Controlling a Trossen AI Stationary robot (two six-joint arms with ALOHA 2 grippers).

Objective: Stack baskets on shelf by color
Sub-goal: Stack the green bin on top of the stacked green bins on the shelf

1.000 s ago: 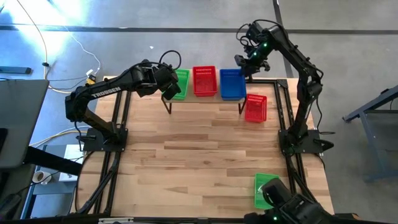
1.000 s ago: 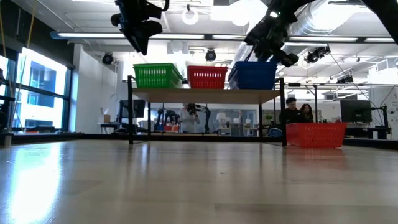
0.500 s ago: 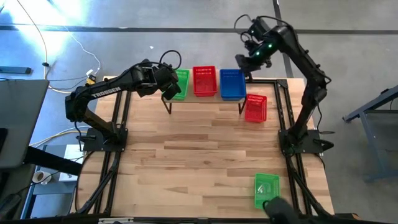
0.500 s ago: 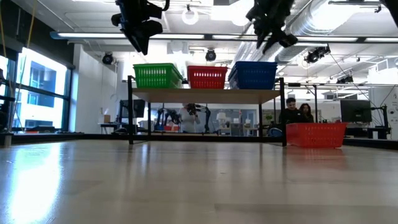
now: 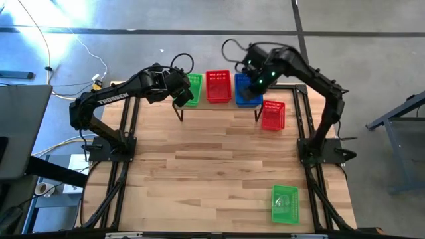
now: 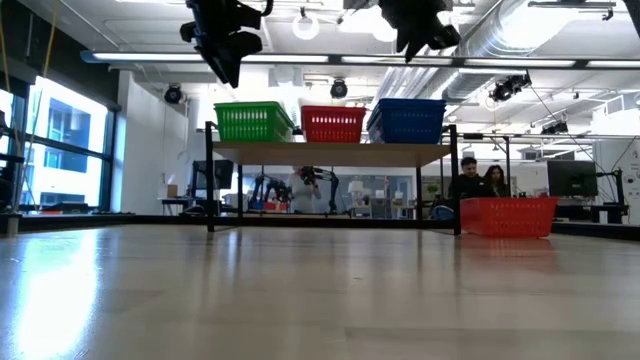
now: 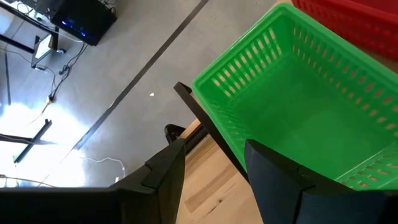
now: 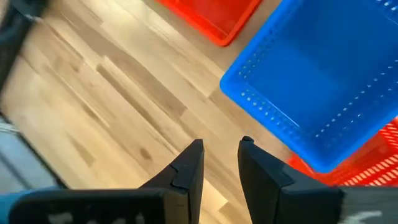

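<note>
While the shelf [image 5: 219, 105] carries a green basket [image 5: 192, 89], a red one [image 5: 218, 86] and a blue one [image 5: 248, 91] side by side, apparently one colour per spot, a second red basket [image 5: 273, 114] and green basket [image 5: 285, 203] wait on the desk [image 5: 199, 166]. Right gripper [image 8: 219, 163] hangs above the blue basket, fingers slightly apart, holding nothing. Left gripper [image 7: 211, 168] hovers spread and empty beside the shelf's green basket.

Green [image 5: 193, 88], red [image 5: 218, 86], blue baskets [image 5: 248, 91] on shelf [image 6: 330, 153], red basket [image 5: 273, 114] beside, green basket [image 5: 285, 203] apart
</note>
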